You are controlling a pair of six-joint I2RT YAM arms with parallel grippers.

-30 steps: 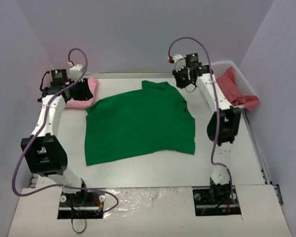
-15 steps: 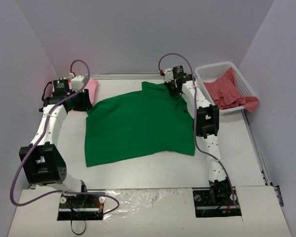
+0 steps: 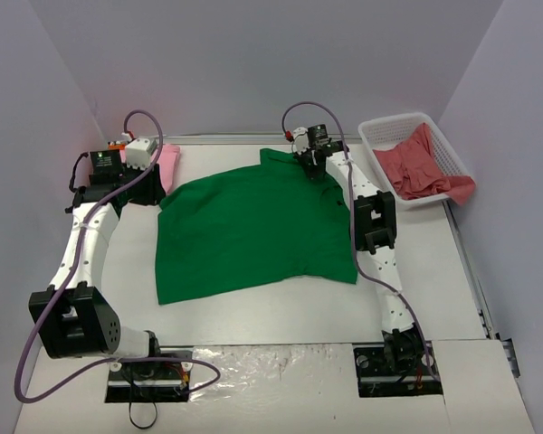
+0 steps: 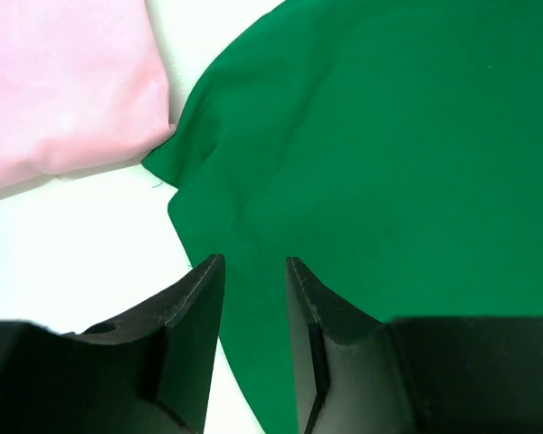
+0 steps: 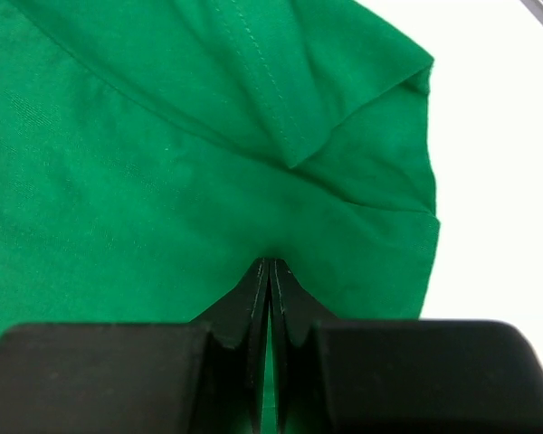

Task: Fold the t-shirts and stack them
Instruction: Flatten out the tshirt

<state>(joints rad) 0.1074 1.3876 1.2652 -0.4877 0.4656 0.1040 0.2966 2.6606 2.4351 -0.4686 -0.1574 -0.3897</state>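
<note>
Well, from the top I see the green t-shirt [image 3: 253, 226] lying flat in the middle of the table [image 3: 281, 312]. The pink t-shirt [image 3: 169, 161] sits at the far left corner. The coral red t-shirt [image 3: 416, 167] lies in the white basket [image 3: 377, 136] at the far right.

My left wrist view shows the left gripper [image 4: 253, 262] with its fingers a little apart and nothing between them. It is over the green t-shirt's edge, near the pink one.

My right wrist view shows the right gripper [image 5: 269, 264] squeezed tight closed, tips down on the green cloth. I cannot tell if any cloth is pinched.
</note>
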